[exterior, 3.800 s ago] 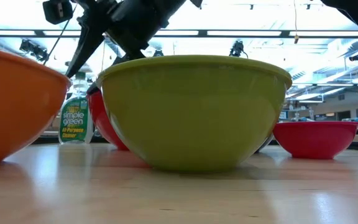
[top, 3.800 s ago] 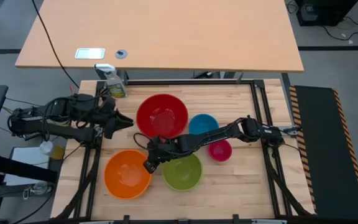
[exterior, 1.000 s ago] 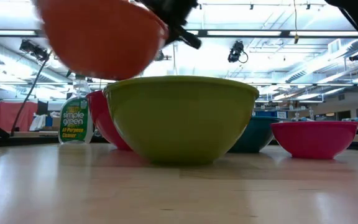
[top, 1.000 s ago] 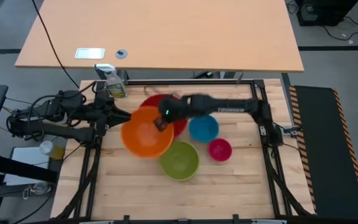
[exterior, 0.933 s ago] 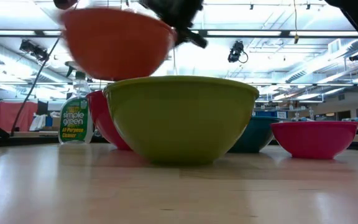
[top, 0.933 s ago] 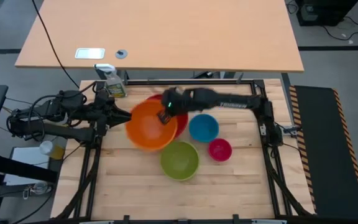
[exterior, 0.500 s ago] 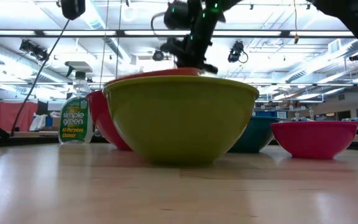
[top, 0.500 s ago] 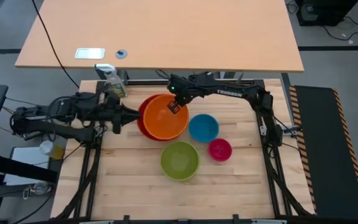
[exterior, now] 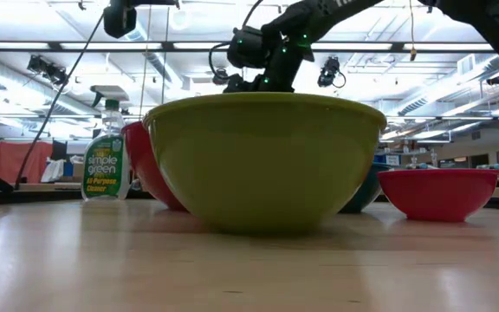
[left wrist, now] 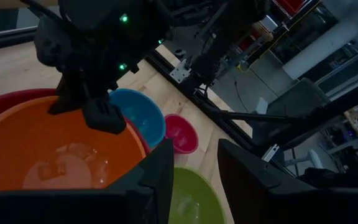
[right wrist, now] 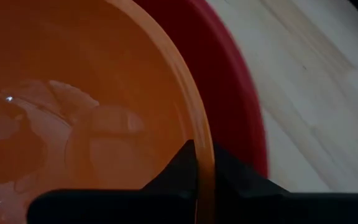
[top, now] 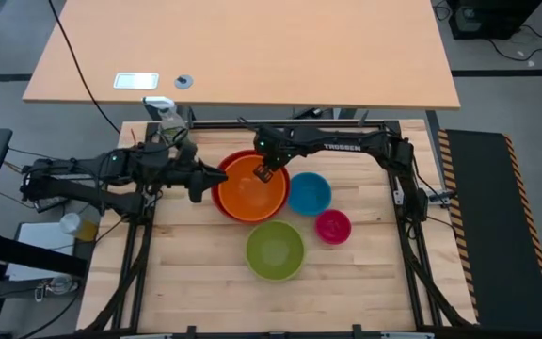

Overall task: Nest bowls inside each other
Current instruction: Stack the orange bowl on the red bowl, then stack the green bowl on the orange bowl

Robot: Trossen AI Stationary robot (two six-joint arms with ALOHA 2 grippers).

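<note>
The orange bowl [top: 249, 191] sits inside the red bowl [top: 220, 193] at the table's middle, toward the far side. My right gripper [top: 263, 173] is shut on the orange bowl's far right rim. My left gripper [top: 207, 185] stands open just left of the red bowl's left rim, nothing between its fingers [left wrist: 160, 177]. The blue bowl [top: 309, 194], the pink bowl [top: 332, 227] and the green bowl [top: 275, 251] stand apart on the table to the right and near side. In the low view the green bowl [exterior: 265, 160] hides the orange one. My right gripper pinches the orange bowl's rim [right wrist: 202, 149] on its far right side, one finger [right wrist: 180, 167] inside the bowl and one outside. The fingers come from above, slanting down. The orange bowl sits level within the red bowl's rim [right wrist: 244, 112].
A spray bottle [top: 169, 122] stands at the far left corner of the wooden table. A black frame [top: 384, 141] runs along the table's edges. There is bare wood on the near left [top: 186, 273].
My right gripper has carried the orange bowl from the table's near left toward the far right and into the red bowl. My left gripper has moved right, up to the red bowl's left rim. The green bowl now stands slightly farther from the near edge.
</note>
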